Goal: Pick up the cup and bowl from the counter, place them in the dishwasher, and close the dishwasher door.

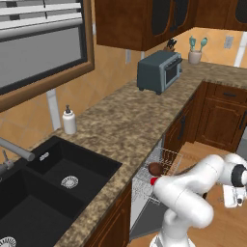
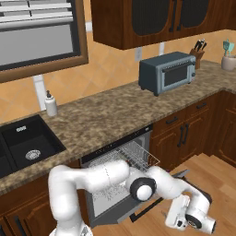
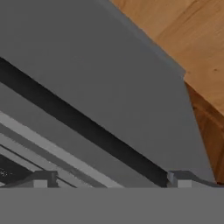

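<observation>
The bowl and cup sit in the rack; the door hangs open, close before my gripper, jaws wide and empty. I judge it a stiff, hinged, fairly heavy panel with a smooth face, best pushed up near the handle. Granite counter above, wood floor below.

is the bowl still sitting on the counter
No, the bowl lies in the dishwasher's white wire rack, below the edge of the counter, as the left base view shows.
</observation>
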Controlling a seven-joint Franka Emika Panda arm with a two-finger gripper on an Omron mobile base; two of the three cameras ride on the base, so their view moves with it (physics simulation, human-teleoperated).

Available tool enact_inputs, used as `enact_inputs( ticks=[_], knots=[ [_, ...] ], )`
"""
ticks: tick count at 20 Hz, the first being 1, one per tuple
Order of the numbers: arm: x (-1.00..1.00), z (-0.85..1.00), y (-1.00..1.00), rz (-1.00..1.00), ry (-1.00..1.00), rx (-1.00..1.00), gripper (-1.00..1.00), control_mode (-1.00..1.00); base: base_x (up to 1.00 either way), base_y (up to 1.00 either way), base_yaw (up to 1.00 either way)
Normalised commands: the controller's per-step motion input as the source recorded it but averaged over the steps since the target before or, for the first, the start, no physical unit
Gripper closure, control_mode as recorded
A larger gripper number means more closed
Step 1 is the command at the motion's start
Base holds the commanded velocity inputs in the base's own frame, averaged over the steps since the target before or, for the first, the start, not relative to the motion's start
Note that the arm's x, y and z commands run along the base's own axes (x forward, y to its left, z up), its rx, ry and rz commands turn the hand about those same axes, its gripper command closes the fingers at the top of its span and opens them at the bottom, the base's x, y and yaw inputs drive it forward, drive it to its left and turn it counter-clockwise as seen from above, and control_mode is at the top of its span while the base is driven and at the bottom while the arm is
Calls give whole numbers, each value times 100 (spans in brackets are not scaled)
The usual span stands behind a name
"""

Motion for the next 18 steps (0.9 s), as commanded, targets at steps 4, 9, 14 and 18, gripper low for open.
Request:
enact_inputs(
  ticks=[4,9,14,18],
  knots=[
    [46,-100,-23,0,0,43,-100,-100,0,0,0],
    [56,-95,0,0,4,41,-100,-100,0,0,0],
    [50,-70,0,0,9,40,-100,-100,0,0,0],
    [51,-39,8,0,9,39,-100,-100,0,0,0]
  ],
)
